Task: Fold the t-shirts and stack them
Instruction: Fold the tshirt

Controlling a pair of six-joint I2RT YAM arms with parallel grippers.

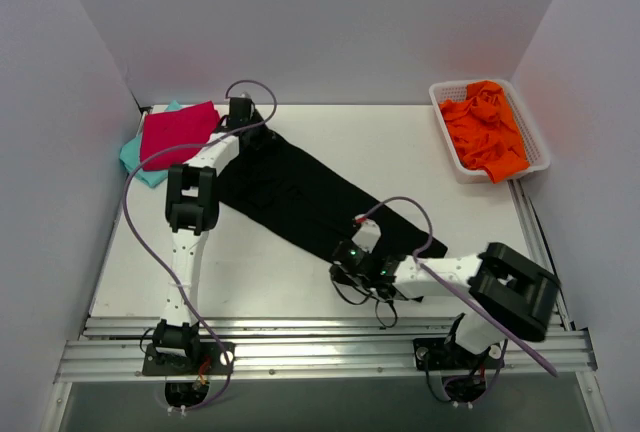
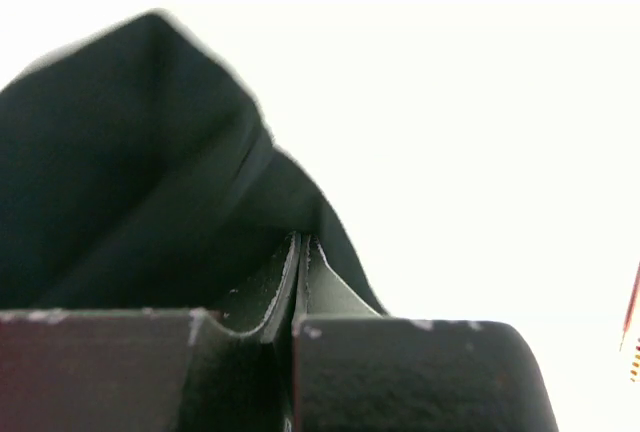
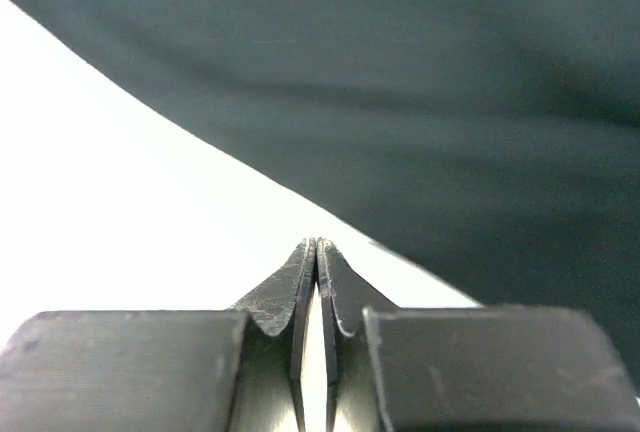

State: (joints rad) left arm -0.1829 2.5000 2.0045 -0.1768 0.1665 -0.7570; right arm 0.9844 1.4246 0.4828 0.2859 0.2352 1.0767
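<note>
White basket [image 1: 443,124] holds orange cloth [image 1: 485,130]; left gripper [image 2: 301,242] pinches black t-shirt [image 1: 300,197], right gripper [image 3: 316,244] pressed together

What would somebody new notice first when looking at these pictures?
A black t-shirt lies stretched diagonally across the table, one end pinched by the left gripper. Orange cloth fills a white basket at the far right; a magenta t-shirt rests on a teal one in the far left corner.

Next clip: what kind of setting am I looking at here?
Probably a lab robot test cell, not a home: plain white walls box in a white table, the left arm and right arm stand on an aluminium rail, and a black t-shirt lies across the table.
</note>
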